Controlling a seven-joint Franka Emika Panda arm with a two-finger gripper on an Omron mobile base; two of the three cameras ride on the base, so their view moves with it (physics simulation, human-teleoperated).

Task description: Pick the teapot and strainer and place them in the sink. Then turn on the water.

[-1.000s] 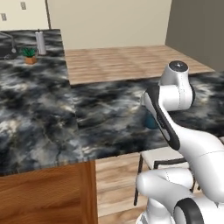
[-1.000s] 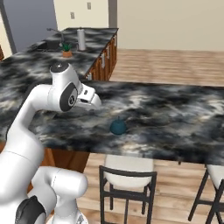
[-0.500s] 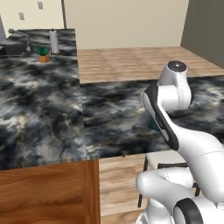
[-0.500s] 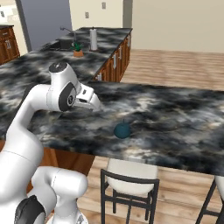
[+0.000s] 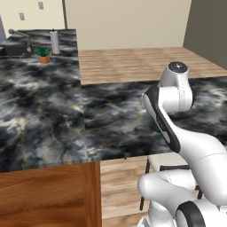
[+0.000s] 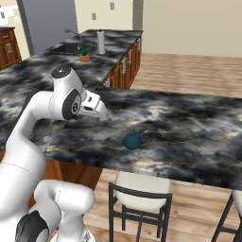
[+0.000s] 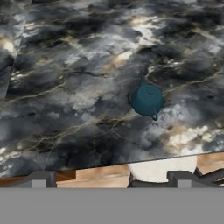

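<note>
Your claw (image 7: pixel 112 177) is spread wide, its two dark fingertips (image 7: pixel 41 178) standing far apart at the bottom of the hand view, with nothing between them. Beyond them you get the teapot (image 7: pixel 147 100) sitting alone on the dark marble counter (image 7: pixel 65 87), near the counter's edge, well clear of the claw, with a pale stool seat (image 7: pixel 162 169) below that edge. Your right base view shows the teapot (image 6: pixel 132 141) too (out ahead of the hand, apart from it). Your left base view catches just a teal sliver (image 5: pixel 154 127) behind the arm. Far back in that view you can see the sink (image 5: pixel 12 49), its faucet (image 5: pixel 20 35), a potted plant (image 5: pixel 44 55) and a white roll (image 5: pixel 55 42). The arm is folded, elbow high, hand tilted forward and down.
</note>
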